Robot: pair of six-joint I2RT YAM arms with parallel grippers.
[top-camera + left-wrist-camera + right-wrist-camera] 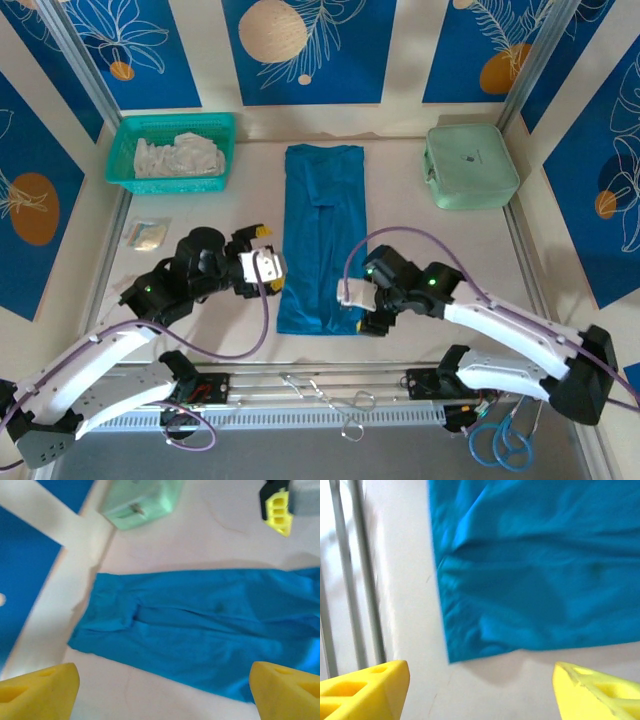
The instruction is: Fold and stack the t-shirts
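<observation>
Left wrist view: left gripper (161, 692) jaws spread wide, empty, facing t-shirt (200, 630) ahead. Right gripper (480, 690) likewise wide apart, holding nothing, just short of t-shirt's near corner. T-shirt folded into long strip, flat on table (420, 250) between both grippers. Green basket (175, 124) beyond left gripper holds crumpled white cloth (180, 157). Mint case (470, 165) beyond right gripper closed, contents hidden. Wrist pictures blurred.

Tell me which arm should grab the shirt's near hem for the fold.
Right. The right gripper hovers open at the t-shirt's near corner, hem just ahead of its fingers. The left gripper, also open, sits beside the long edge, farther up.
</observation>
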